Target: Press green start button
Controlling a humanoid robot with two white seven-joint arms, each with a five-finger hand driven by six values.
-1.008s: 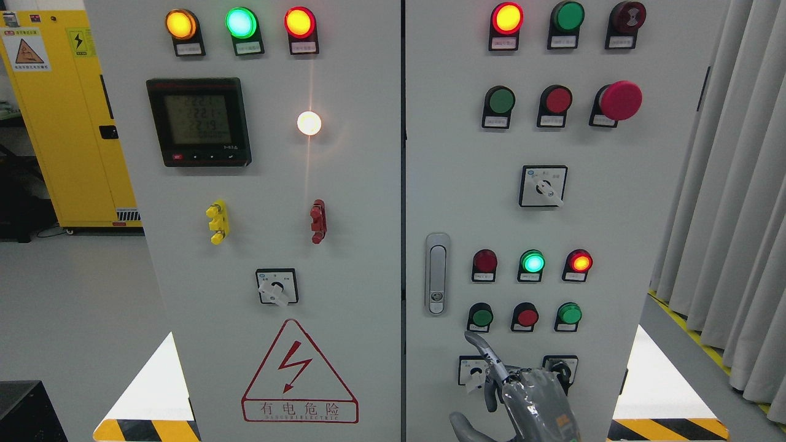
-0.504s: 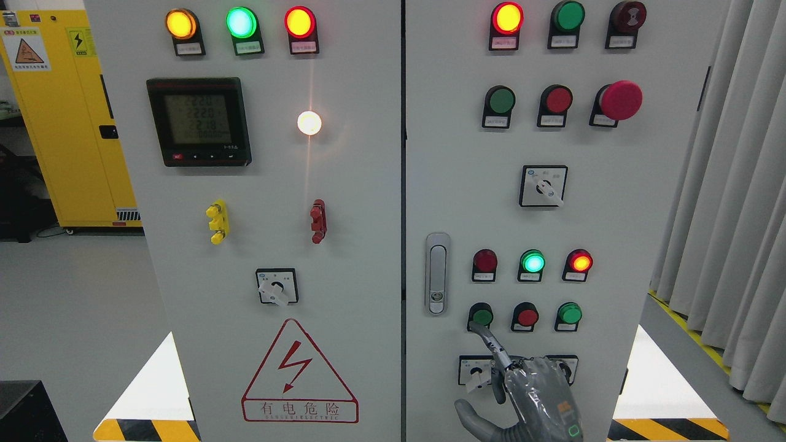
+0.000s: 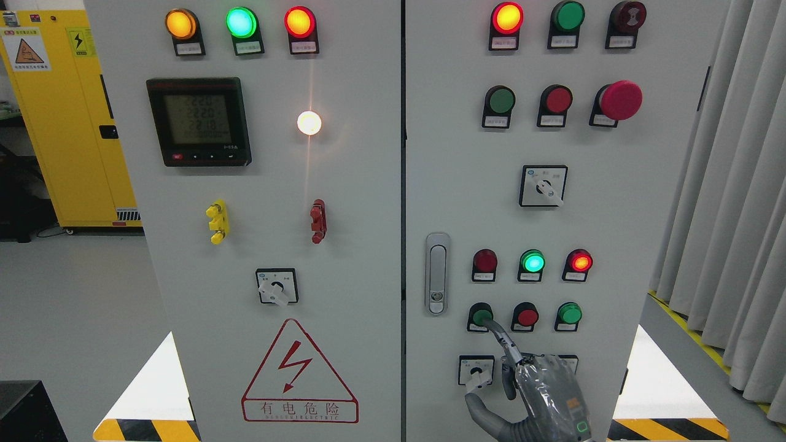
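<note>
I'm looking at an industrial electrical room or test lab. What fills my view is a grey two-door control cabinet [image 3: 344, 184] studded with lit indicator lamps [image 3: 241, 23], push buttons [image 3: 527, 317], rotary selector switches [image 3: 543, 186], a digital power meter [image 3: 198, 121] and a big red mushroom stop button [image 3: 620, 100]. A red triangle with a lightning bolt and Chinese characters [image 3: 299, 374] marks the left door. Behind it on the left stands a yellow safety cabinet [image 3: 67, 123] with hazard labels. Yellow-and-black hazard striping [image 3: 669, 428] marks the cabinet base and the floor, which is plain grey, and a pale curtain [image 3: 737, 184] hangs at the right.
</note>
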